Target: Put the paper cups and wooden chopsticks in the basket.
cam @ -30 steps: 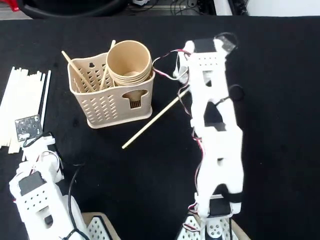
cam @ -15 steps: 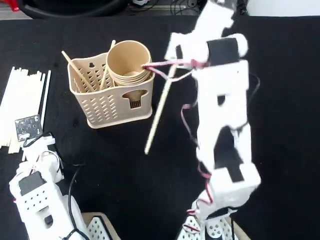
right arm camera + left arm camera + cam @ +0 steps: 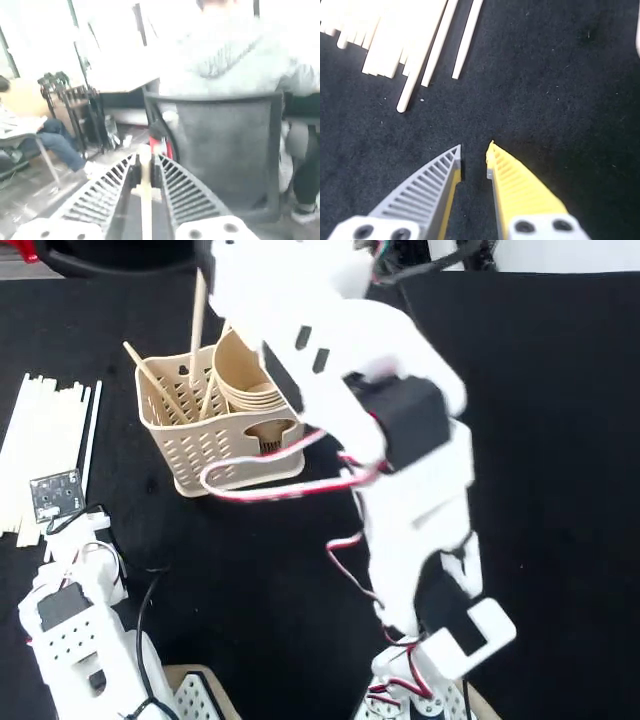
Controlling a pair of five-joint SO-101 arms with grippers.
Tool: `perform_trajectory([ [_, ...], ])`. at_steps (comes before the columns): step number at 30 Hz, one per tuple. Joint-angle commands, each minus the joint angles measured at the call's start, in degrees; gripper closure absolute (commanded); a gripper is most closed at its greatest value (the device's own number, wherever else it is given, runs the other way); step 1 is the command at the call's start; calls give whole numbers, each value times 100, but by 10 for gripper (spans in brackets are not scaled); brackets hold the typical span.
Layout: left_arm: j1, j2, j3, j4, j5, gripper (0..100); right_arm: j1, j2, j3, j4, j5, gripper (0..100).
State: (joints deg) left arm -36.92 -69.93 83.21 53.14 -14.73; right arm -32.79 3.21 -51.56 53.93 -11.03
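A beige slotted basket (image 3: 215, 445) stands at the table's back left. Stacked paper cups (image 3: 248, 380) sit in its right side and a few wooden chopsticks (image 3: 153, 380) lean in its left side. My right arm (image 3: 330, 350) is raised over the basket. In the right wrist view my right gripper (image 3: 145, 157) is shut on a wooden chopstick (image 3: 145, 210). That chopstick (image 3: 198, 315) hangs nearly upright above the basket's back edge. My left gripper (image 3: 474, 149) hovers low over bare black cloth, its fingers a narrow gap apart with nothing between them.
A pile of pale chopsticks (image 3: 45, 440) lies at the table's left edge, its ends (image 3: 405, 45) just ahead of the left gripper. The left arm (image 3: 70, 615) rests at the front left. A red and white cable (image 3: 270, 485) loops in front of the basket.
My right arm rose from the table right of the basket and swung left over it. The chopstick came up off the cloth and turned from slanted to nearly upright. The left arm stayed still.
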Motion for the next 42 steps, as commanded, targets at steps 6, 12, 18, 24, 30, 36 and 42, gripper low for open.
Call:
perform_trajectory([
  [6, -31, -26, -22, -79, -18, 905, -70, 409, 637, -1116, 316, 987],
  [12, -22, -26, -22, -79, -18, 905, -62, 567, 998, -1125, 316, 987],
  [18, -22, -26, -22, -62, -18, 905, -88, 585, 1437, -1099, 316, 977],
  [24, -22, -26, -22, -70, -18, 905, -132, 549, 1560, -853, 316, 730],
  [30, -22, -26, -22, -79, -18, 905, -202, 409, 1262, -659, 316, 662],
  [36, -22, -26, -57, -88, -9, 902, 193, -251, 699, 624, 290, 663],
  [42, -75, 35, -585, -9, -18, 902, 1424, -980, 708, 2576, 281, 847],
])
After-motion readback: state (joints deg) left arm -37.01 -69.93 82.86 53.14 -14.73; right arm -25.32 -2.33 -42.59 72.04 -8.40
